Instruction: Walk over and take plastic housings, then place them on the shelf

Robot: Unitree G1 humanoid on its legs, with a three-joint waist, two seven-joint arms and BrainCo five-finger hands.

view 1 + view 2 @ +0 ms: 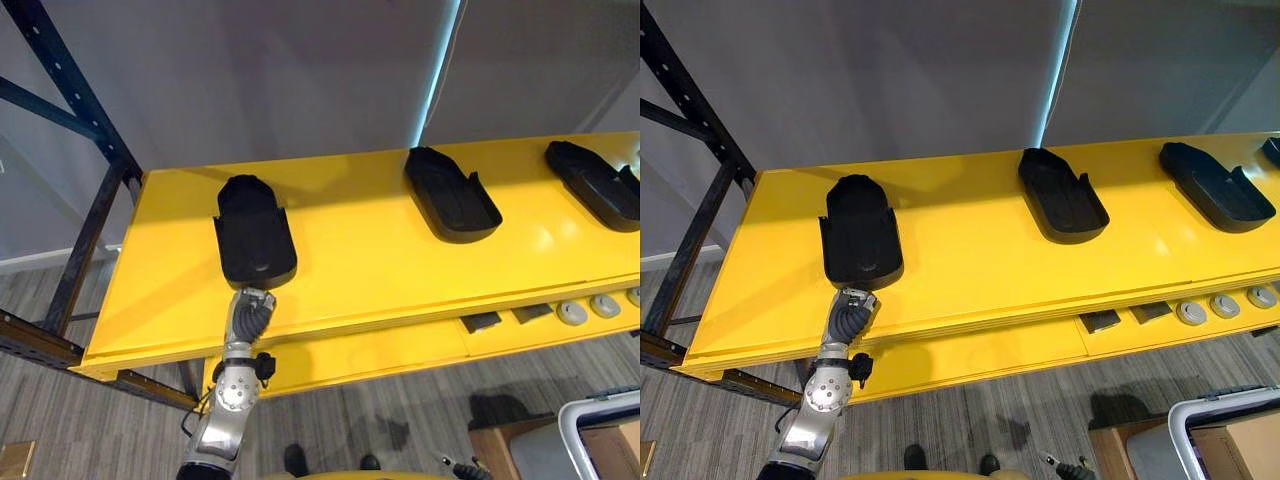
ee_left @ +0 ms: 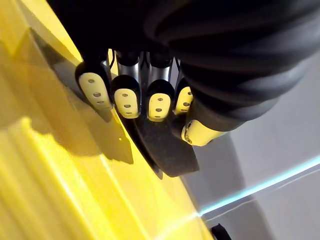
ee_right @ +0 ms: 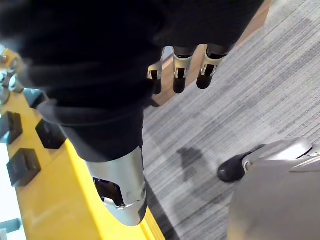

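1. Dark steel rack upright (image 1: 90, 230): stands at the left end of the glossy yellow metal shelf deck (image 1: 380, 250), the reference for every entry below.
2. One black moulded plastic housing (image 1: 254, 232), rounded at its far end: lies flat on the left part of the deck, its near end close to the front edge.
3. The left hand (image 1: 252, 310): reaches up past the deck's front edge. Its fingers (image 2: 126, 96) and thumb are closed on nothing and press against that housing's near end, pushing it.
4. A second black housing (image 1: 450, 195): mid-deck, toward the back, untouched.
5. A third black housing (image 1: 592, 183): right end of the deck.
6. Dark square blocks (image 1: 482, 322) and grey round discs (image 1: 572, 313): on the tier under the deck's right front.
7. The right hand (image 3: 182, 65): hangs over the floor in front of the deck, fingers loose, empty.

Status, as judged: the placing step is nearly complete. Next, the closed hand must push the housing farther onto the deck and then draw back over the front edge without dragging the housing.
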